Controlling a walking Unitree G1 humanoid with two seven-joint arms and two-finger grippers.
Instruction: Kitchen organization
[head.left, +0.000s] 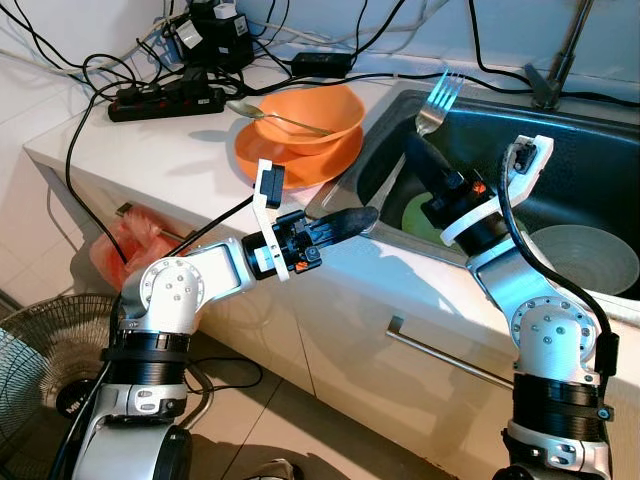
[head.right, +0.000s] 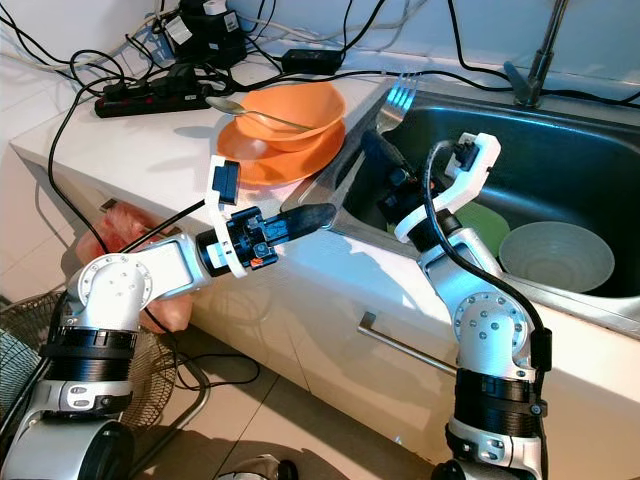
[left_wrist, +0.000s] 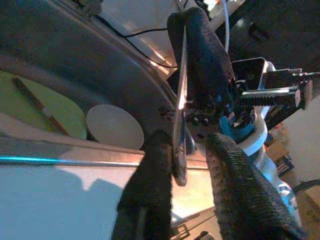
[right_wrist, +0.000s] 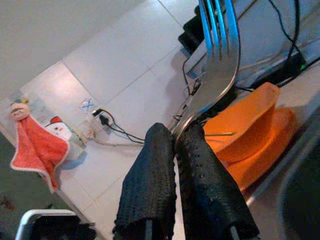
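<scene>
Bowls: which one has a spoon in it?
The orange bowl stacked on the orange plate on the counter; the spoon rests across its rim. The pale bowl sits in the sink, no spoon.

Lots of orange on a white table

Orange bowl (head.left: 308, 118) on an orange plate (head.left: 298, 160), silver fork (head.left: 437, 100), lime green plate (head.left: 418, 216) and pale grey bowl (head.left: 585, 258) in the dark steel sink (head.left: 590, 160), black power strip (head.left: 165, 100).

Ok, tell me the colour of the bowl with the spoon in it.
Orange bowl, holding a spoon; clearest in the left eye view.
</scene>
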